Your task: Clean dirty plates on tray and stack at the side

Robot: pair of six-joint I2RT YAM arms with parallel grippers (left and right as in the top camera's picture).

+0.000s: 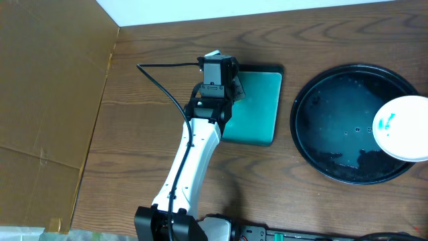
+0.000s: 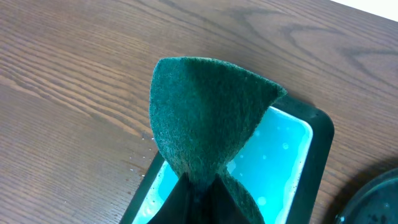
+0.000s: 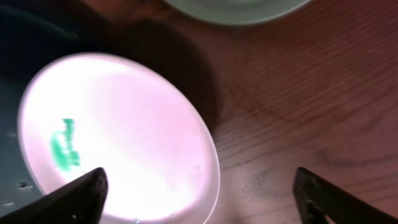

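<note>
Left wrist: left gripper (image 2: 199,202) clamped on green scouring pad (image 2: 208,118) over teal dish (image 2: 283,158) corner. Dirty plate (image 3: 124,137) overhangs tray (image 1: 334,94) rim, right gripper (image 3: 202,190) splayed, empty, so imo scrubbing it unheld could tip it off

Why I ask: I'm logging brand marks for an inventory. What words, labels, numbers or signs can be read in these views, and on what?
No readable text in any view.
plate: only a teal smear, no writing.
black tray, teal dish, green scouring pad: no print.
pale patch atop the left arm's wrist: too small to tell whether it is a label.
</note>
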